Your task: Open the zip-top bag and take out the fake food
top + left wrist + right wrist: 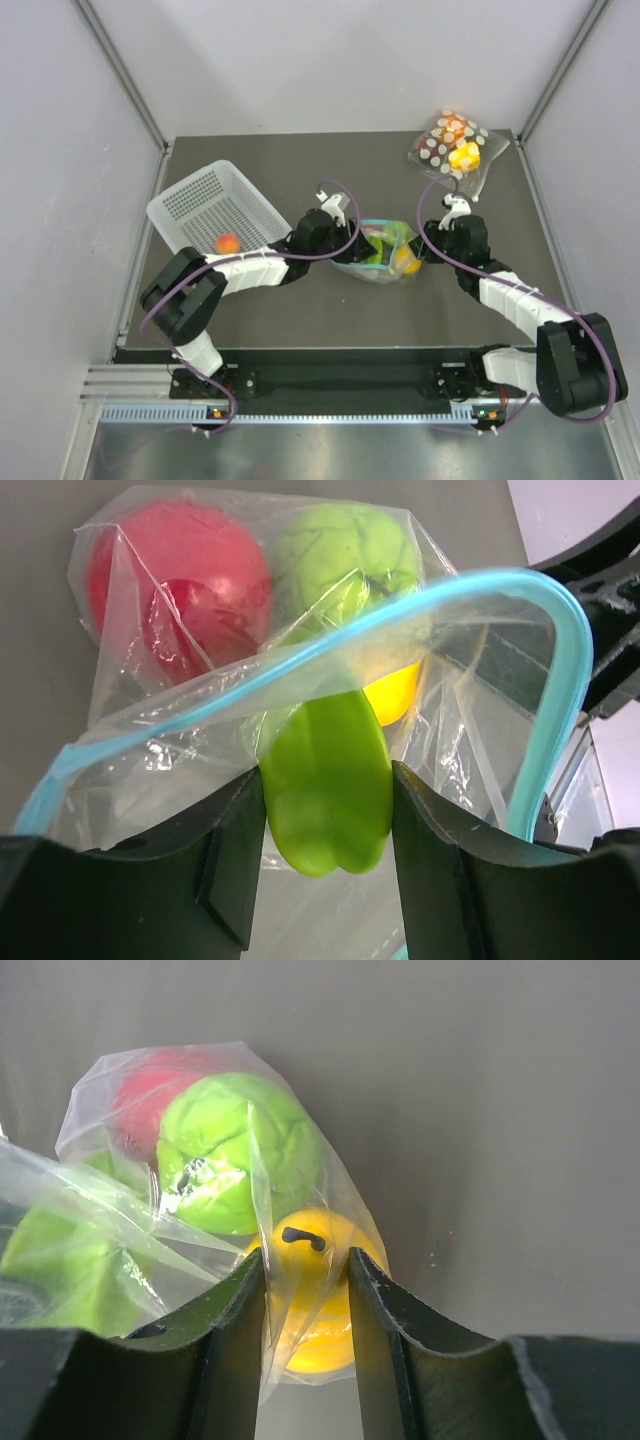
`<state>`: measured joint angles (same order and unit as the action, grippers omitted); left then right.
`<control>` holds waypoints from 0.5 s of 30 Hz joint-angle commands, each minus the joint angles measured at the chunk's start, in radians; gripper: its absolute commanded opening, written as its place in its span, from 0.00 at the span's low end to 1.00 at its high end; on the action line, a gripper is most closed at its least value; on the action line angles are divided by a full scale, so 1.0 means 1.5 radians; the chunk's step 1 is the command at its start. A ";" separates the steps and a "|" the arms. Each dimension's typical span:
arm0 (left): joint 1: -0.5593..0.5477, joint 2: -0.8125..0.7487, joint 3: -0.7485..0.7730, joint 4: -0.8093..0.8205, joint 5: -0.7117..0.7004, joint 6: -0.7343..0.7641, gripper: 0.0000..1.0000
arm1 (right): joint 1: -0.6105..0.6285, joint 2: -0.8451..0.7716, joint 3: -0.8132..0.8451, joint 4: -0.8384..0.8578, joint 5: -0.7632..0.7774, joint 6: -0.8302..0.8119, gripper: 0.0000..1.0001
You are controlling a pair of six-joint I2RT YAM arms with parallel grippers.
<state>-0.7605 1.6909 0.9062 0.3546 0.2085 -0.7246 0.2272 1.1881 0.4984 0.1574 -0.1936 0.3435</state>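
Note:
The clear zip-top bag [378, 255] lies mid-table between my two grippers, its teal zip strip [400, 605] gaping open. My left gripper [327, 785] is shut on a green pepper-shaped fruit [320, 735] at the bag's mouth. Deeper in the bag sit a red fruit [180, 580], a round green fruit [345, 550] and a yellow fruit [395, 692]. My right gripper [306, 1265] is part open at the bag's far end, by the yellow fruit [312, 1305] under the plastic. The round green fruit [235, 1150] and the red fruit [145, 1095] lie just beyond it. A peach-orange fruit [228, 243] lies in the basket.
A white mesh basket [205, 200] stands at the left, beside my left arm. A clear polka-dot bag [452, 145] with yellow and orange pieces lies at the back right corner. Grey walls enclose the dark table [300, 310].

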 commanded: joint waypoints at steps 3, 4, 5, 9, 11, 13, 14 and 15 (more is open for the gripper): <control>0.012 -0.051 -0.022 0.075 0.020 0.027 0.11 | 0.004 0.000 -0.005 -0.041 0.018 -0.013 0.35; 0.014 -0.053 -0.028 0.080 0.026 0.028 0.12 | 0.004 0.000 -0.006 -0.042 0.019 -0.013 0.35; 0.017 -0.063 -0.030 0.083 0.045 0.027 0.12 | 0.003 0.001 -0.005 -0.042 0.018 -0.013 0.35; 0.039 -0.085 -0.044 0.098 0.087 0.011 0.12 | 0.004 0.007 -0.003 -0.039 0.019 -0.012 0.35; 0.047 -0.100 -0.056 0.112 0.107 -0.005 0.12 | 0.004 0.011 -0.003 -0.037 0.020 -0.013 0.35; 0.060 -0.115 -0.068 0.129 0.117 -0.018 0.13 | 0.003 0.013 -0.003 -0.035 0.020 -0.011 0.35; 0.063 -0.119 -0.069 0.131 0.126 -0.022 0.13 | 0.003 0.013 -0.004 -0.036 0.019 -0.012 0.36; 0.071 -0.121 -0.070 0.132 0.140 -0.026 0.13 | 0.003 0.015 -0.004 -0.035 0.020 -0.011 0.36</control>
<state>-0.6899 1.5726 0.8097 0.4328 0.3637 -0.7341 0.2272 1.1893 0.4984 0.1570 -0.1940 0.3439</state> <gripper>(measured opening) 0.534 0.359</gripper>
